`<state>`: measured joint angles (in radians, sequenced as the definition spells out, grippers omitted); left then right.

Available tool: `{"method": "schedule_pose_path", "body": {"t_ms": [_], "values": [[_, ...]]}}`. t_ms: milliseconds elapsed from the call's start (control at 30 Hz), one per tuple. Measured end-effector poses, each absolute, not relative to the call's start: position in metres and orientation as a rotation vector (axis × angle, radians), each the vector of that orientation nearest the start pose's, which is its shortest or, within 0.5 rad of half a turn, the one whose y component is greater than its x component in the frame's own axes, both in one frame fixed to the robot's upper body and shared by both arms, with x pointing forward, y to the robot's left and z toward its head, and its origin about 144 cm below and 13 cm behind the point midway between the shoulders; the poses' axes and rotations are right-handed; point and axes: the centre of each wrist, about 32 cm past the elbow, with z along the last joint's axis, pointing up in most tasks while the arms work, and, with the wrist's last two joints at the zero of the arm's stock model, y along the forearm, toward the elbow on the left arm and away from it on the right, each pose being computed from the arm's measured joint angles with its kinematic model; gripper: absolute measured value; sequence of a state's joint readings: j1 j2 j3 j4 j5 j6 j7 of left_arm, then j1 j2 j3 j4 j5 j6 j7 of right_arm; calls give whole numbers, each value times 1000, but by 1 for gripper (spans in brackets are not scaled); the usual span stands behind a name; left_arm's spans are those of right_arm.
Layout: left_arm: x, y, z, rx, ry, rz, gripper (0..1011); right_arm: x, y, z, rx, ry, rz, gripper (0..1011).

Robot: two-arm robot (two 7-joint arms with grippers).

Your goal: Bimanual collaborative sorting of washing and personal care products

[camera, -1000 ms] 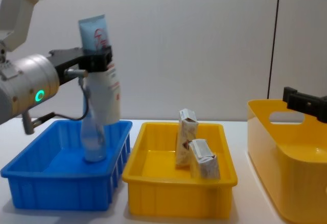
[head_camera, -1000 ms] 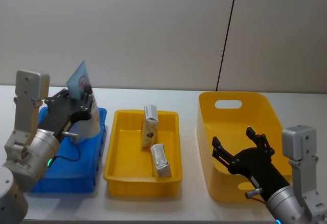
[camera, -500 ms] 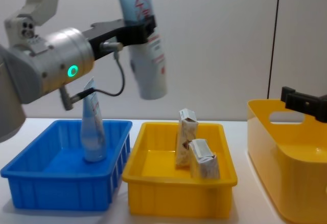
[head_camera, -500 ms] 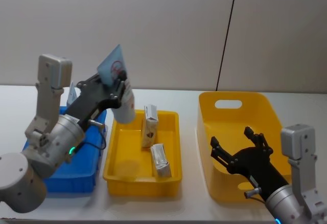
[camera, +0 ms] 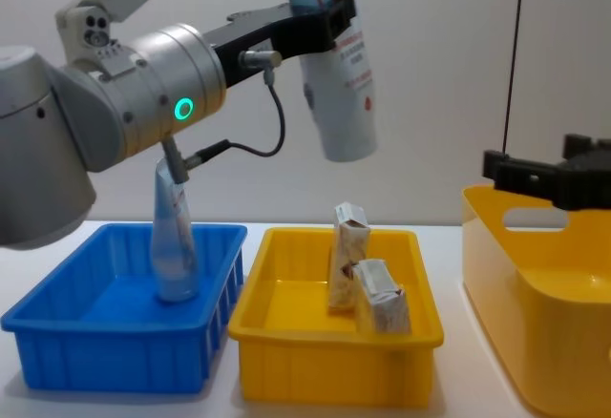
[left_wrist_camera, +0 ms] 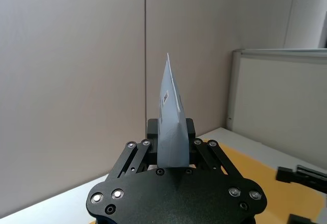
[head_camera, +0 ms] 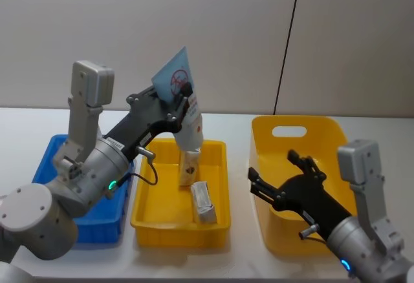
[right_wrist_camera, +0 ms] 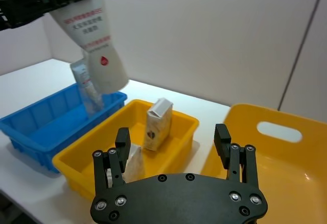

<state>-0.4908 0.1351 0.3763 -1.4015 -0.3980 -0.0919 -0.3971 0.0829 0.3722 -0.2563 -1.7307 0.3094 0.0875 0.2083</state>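
Head view: the left gripper (head_camera: 183, 102) pinches a smooth, pale tube (head_camera: 191, 128) near its flat crimped end, above the yellow tray's (head_camera: 145, 221) far edge. The right gripper (head_camera: 272, 167), fingers spread, hangs right of that tray.

Chest view: two boxy patterned packets (camera: 349, 251) stand in the tray. Another tube (camera: 172, 246) leans left of it.

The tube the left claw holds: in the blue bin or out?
Out. The left gripper holds the tube in the air over the yellow tray.
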Motion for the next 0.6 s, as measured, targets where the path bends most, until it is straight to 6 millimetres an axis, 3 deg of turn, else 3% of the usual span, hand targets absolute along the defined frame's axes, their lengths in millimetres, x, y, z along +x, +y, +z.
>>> {"method": "schedule_pose_path", "body": {"t_ms": [600], "values": [[565, 147, 1265, -326, -194, 727, 253, 505, -234, 1241, -57, -160, -877, 1002]]}}
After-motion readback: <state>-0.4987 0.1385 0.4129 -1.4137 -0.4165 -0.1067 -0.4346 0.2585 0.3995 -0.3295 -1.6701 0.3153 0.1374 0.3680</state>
